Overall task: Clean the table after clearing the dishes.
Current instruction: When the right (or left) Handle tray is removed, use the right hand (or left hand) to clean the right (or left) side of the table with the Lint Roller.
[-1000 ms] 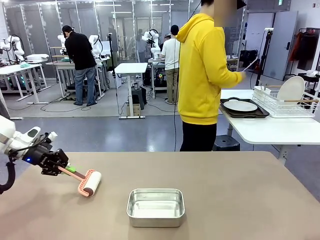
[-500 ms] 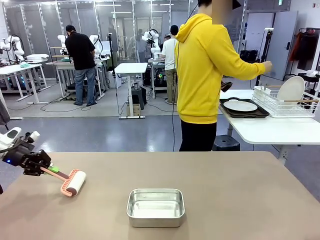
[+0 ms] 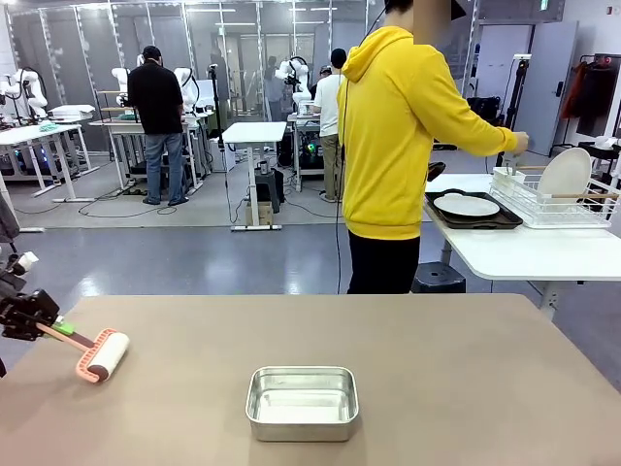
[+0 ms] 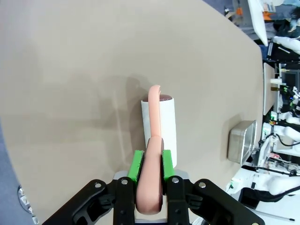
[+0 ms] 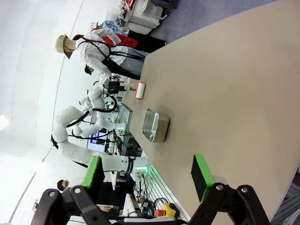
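— Looking at the left end effector first: what is it doing?

— Its green pads are pinched on the pink handle of a lint roller. From the front, it sits at the left edge of the surface, with the roller's white drum lying on the tan top just beside it, handle angled up toward the end effector.

— And the wrist camera?

— Same grip, closer. The handle runs up between the 2 pads and curves over the drum's far end. The drum rests flat on the surface.

— What about the right end effector?

— Spread wide, nothing between its 2 fingers. It hangs over the surface, well apart from everything.

— Anything else on the surface?

— 1 steel pan, near the front edge at the middle. It looks bare inside, though glare makes that hard to confirm.

— Where are the dishes?

— Off the surface. A white plate lies on a dark tray on the white side table at the right. Another plate stands upright in the wire rack beside it.

— The person?

— Standing at the far side in a yellow hoodie, turned away, 1 hand reaching over the rack.
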`<state>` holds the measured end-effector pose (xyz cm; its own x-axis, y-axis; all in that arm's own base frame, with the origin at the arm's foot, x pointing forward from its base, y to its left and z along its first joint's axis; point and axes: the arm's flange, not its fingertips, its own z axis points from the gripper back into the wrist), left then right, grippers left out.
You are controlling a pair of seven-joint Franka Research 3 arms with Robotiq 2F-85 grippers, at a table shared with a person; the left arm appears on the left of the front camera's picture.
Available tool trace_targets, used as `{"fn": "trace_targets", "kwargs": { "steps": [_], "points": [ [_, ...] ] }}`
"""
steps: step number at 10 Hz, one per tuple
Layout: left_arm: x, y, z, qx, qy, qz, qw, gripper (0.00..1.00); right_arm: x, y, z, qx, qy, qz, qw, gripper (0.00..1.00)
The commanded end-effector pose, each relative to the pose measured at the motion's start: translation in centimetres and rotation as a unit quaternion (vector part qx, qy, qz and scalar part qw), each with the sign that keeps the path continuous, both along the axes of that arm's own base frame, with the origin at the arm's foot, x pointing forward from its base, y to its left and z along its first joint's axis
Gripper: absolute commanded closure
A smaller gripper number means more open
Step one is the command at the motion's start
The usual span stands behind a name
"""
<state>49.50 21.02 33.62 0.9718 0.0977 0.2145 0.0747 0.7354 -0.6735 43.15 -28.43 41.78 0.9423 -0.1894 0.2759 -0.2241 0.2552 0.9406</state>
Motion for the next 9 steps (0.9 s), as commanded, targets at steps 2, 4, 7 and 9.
{"fn": "trace_targets", "kwargs": {
  "steps": [2,4,7,9],
  "points": [
    [-0.4,3.1,-1.1,0.06,0.004,-0.003,0.998,0.79,-0.3,0.6,0.3,0.003,0.001,-0.004,1.0,0.05],
    [-0.9,4.2,0.7,0.068,-0.004,-0.006,0.998,0.79,-0.3,0.6,0.3,0.003,0.001,-0.004,1.0,0.05],
    [-1.3,4.3,4.9,0.093,-0.023,-0.009,0.995,0.79,-0.3,0.6,0.3,0.003,0.001,-0.004,1.0,0.05],
    [-1.5,3.0,7.2,0.116,-0.024,-0.018,0.993,0.79,-0.3,0.6,0.3,0.003,0.001,-0.004,1.0,0.05]
  ]
}}
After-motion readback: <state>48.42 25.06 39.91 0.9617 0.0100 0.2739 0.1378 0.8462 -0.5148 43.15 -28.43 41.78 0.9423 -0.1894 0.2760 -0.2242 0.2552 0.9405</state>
